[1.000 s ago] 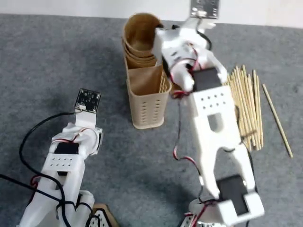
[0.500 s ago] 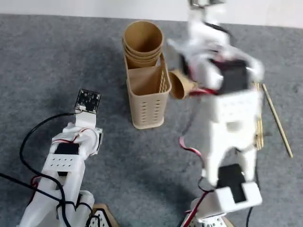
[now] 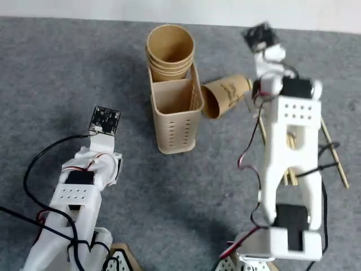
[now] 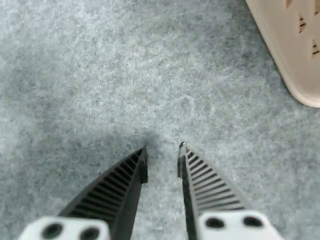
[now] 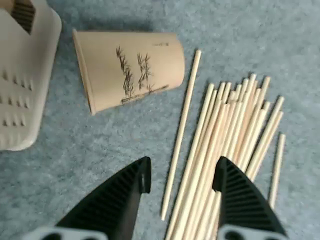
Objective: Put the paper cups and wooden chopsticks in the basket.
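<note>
A tall beige perforated basket [image 3: 175, 121] stood upright on the grey felt-covered bench [image 3: 67, 68], split into two compartments. The compartment farther from the arms held a stack of nested paper cups [image 3: 170, 48], mouths up, rising above the basket's rim.

One more paper cup [image 3: 225, 96] lay on its side on the bench just beside the basket, on the right arm's side, with its open mouth turned toward the basket wall. In the right wrist view this fallen cup [image 5: 127, 67] showed a dark bamboo sprig drawn on its side, and a narrow strip of bench separated its rim from the basket [image 5: 20, 75].

The wooden chopsticks [image 5: 235, 130] lay in a loose, roughly parallel bundle on the bench near the fallen cup's base, with one stray chopstick [image 5: 182, 130] lying just apart from the bundle, between it and the cup. From above, the right arm [image 3: 287, 141] covered most of the bundle, and another single chopstick [image 3: 333, 149] lay off to its outer side.

The right tool [image 5: 182, 177] hung above the far half of the chopsticks, released, its jaws partly open with nothing between them.

The left tool [image 4: 162, 160] pointed down at bare bench near a corner of the basket [image 4: 295, 50], its jaws parted a little and holding nothing.
</note>
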Robot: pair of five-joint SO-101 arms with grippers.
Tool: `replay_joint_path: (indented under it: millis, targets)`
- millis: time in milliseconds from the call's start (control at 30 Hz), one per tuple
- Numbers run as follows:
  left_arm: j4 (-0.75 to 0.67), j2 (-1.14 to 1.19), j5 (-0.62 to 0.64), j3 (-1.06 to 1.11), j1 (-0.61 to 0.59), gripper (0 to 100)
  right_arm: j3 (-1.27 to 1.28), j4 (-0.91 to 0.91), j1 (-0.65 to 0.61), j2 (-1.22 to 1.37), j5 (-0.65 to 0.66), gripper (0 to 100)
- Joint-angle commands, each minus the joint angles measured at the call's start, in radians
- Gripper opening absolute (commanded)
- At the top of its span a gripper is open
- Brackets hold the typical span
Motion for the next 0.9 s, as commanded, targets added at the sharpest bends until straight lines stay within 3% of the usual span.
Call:
replay_joint_path:
  millis: [0,200,400,633,867]
  targets:
    - [-0.017,-0.016,0.006,-0.005,0.008,12,0.305,-0.266,-0.076,-0.13,0.009,21.4]
    - [-0.017,-0.016,0.006,-0.005,0.01,12,0.588,-0.615,-0.145,-0.182,-0.104,24.0]
    - [-0.017,-0.016,0.006,-0.005,0.01,12,0.595,-0.621,-0.216,-0.173,-0.112,40.0]
    - [-0.017,-0.016,0.006,-0.005,0.01,12,0.593,-0.627,-0.245,-0.171,-0.117,39.9]
    - [-0.017,-0.016,0.006,-0.005,0.01,12,0.57,-0.76,-0.213,-0.068,-0.118,39.9]
